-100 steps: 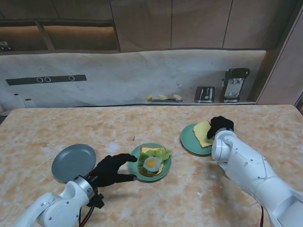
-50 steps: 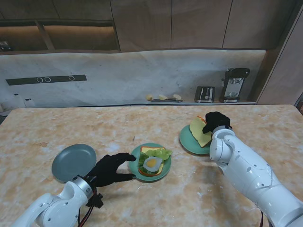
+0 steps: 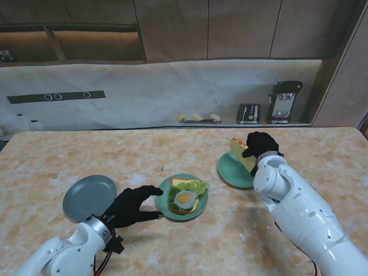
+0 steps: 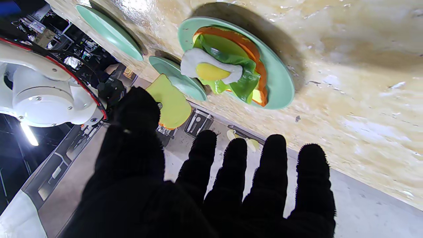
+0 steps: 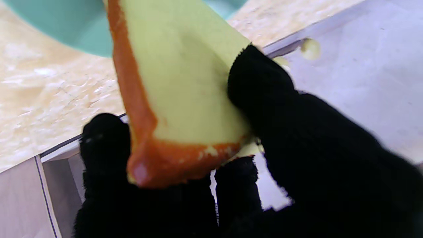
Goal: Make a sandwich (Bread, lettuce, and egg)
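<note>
Right robot hand (image 5: pixel 281 158) pinching bread slice (image 5: pixel 172 82), left robot hand (image 4: pixel 198 188) spread, seemingly empty

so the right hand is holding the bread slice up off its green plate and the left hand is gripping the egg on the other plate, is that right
Not quite. The left hand grips nothing: in the left wrist view its fingers are spread open, short of the egg, which lies on the lettuce. The right hand does hold the bread slice up off its green plate.

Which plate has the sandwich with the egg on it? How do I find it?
Look at the marble table. Of its four plates, take the green plate, by the open left hand. Only it holds bread, lettuce and a fried egg.
</note>
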Controlling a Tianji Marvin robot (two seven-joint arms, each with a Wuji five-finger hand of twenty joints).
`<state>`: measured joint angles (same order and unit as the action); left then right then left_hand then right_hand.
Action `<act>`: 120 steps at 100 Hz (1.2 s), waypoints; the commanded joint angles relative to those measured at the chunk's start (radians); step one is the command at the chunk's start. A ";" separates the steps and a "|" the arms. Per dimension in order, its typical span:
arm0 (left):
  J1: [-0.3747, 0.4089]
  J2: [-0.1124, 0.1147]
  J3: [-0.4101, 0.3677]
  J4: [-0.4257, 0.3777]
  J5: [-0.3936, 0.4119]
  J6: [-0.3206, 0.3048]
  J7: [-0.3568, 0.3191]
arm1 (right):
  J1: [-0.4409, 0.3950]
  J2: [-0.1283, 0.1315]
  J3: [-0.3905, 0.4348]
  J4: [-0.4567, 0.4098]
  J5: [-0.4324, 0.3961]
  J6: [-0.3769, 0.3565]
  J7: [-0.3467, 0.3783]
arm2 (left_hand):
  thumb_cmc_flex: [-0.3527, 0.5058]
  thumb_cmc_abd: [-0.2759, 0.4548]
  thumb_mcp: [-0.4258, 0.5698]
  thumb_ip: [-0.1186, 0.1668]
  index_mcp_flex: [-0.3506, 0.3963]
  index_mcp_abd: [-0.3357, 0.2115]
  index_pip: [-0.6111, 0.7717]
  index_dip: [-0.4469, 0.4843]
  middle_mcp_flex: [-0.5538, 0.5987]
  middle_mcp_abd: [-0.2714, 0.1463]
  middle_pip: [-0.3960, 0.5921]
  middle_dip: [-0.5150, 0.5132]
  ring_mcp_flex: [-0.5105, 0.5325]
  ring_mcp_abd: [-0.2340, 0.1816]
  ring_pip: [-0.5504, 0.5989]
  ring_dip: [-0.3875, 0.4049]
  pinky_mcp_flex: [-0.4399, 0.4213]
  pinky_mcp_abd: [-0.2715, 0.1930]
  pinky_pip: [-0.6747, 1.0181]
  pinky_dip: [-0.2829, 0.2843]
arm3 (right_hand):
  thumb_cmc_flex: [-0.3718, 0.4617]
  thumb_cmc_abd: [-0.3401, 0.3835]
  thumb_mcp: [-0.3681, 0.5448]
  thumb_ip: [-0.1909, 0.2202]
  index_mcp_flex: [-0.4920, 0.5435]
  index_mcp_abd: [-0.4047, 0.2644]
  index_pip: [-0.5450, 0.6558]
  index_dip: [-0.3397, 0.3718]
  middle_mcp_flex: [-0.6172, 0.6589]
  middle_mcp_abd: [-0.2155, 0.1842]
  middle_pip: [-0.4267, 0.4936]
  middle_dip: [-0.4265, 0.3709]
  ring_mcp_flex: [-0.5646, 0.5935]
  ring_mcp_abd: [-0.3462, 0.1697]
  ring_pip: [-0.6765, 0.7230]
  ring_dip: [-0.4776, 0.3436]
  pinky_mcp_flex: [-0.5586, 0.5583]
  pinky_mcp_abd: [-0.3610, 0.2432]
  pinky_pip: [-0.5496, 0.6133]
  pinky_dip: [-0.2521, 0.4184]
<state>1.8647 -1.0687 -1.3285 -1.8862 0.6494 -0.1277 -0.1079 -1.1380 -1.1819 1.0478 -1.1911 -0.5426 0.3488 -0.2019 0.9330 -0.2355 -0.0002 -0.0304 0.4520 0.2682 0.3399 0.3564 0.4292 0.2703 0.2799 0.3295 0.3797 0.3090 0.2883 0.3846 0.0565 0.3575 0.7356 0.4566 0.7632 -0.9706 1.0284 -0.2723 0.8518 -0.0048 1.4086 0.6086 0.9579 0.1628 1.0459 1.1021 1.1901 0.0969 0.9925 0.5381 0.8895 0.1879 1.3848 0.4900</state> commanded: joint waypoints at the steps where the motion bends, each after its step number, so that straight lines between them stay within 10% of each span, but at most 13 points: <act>1: 0.014 -0.003 -0.005 -0.009 0.007 -0.002 -0.009 | -0.026 -0.004 0.007 -0.044 0.008 -0.006 0.027 | 0.015 0.027 -0.014 0.005 0.007 -0.018 0.010 0.010 0.023 -0.019 0.009 0.007 0.022 -0.011 0.010 0.012 0.000 0.002 0.017 0.024 | 0.068 -0.018 0.073 0.044 0.052 -0.030 0.031 0.009 0.027 0.042 0.000 -0.525 0.032 0.009 0.008 -0.014 0.026 -0.004 0.019 0.026; 58: 0.062 -0.006 -0.040 -0.041 0.041 0.002 0.012 | -0.162 0.007 0.084 -0.331 0.271 -0.013 0.196 | 0.015 0.027 -0.014 0.005 0.006 -0.020 0.013 0.009 0.025 -0.022 0.011 0.010 0.025 -0.011 0.014 0.015 0.000 0.000 0.021 0.025 | 0.079 -0.055 0.093 0.057 0.079 -0.009 0.008 0.036 0.047 0.056 -0.017 -0.500 0.035 0.029 0.021 0.002 0.028 0.021 0.020 0.076; 120: 0.071 -0.007 -0.043 -0.047 0.048 0.009 0.023 | -0.254 -0.140 -0.032 -0.389 0.530 0.094 -0.168 | 0.015 0.028 -0.014 0.005 0.009 -0.020 0.014 0.009 0.027 -0.019 0.011 0.011 0.023 -0.010 0.013 0.015 -0.001 0.001 0.021 0.025 | 0.074 -0.038 0.092 0.054 0.064 0.000 0.010 0.029 0.029 0.057 -0.016 -0.513 0.027 0.032 0.010 -0.017 0.041 0.024 0.002 0.085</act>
<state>1.9280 -1.0724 -1.3715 -1.9280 0.6946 -0.1218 -0.0761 -1.3758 -1.2943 1.0322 -1.5718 -0.0298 0.4320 -0.3744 0.9331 -0.2355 -0.0002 -0.0304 0.4520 0.2628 0.3399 0.3564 0.4410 0.2695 0.2955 0.3330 0.3800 0.3090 0.2883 0.3853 0.0585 0.3576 0.7444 0.4574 0.7775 -1.0126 1.0567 -0.2555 0.8887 0.0199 1.4049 0.6503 0.9732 0.1918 1.0313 1.1020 1.1993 0.1248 0.9947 0.5380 0.9008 0.2216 1.3844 0.5605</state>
